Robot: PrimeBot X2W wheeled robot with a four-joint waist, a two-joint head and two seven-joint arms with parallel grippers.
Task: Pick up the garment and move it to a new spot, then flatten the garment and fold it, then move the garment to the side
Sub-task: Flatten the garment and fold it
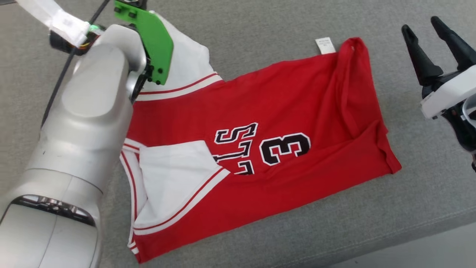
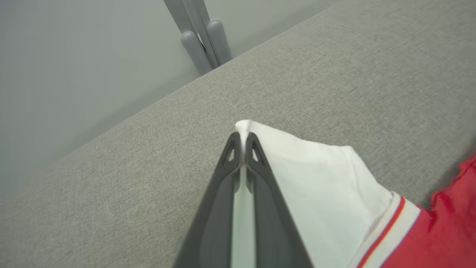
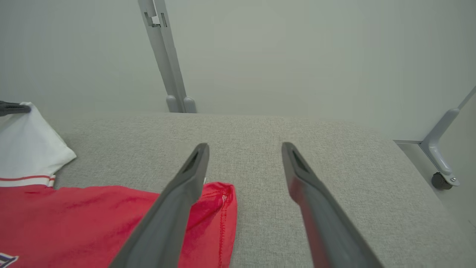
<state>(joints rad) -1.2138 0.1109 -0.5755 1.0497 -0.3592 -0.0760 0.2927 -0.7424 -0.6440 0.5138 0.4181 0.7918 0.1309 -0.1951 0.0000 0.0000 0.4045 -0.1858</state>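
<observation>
The garment is a red jersey with white sleeves, striped trim and black lettering, spread across the grey table. My left gripper is shut on the far white sleeve, pinching its corner edge between the fingertips. In the head view the pale left forearm and a green bracket cover that grip. My right gripper hovers open off the jersey's right side. In the right wrist view its fingers stand wide apart above the red hem corner, holding nothing.
A white label sticks out at the jersey's far edge. The table's near edge runs across the lower right. Grey frame posts rise beyond the far edge, and a caster foot sits off the right side.
</observation>
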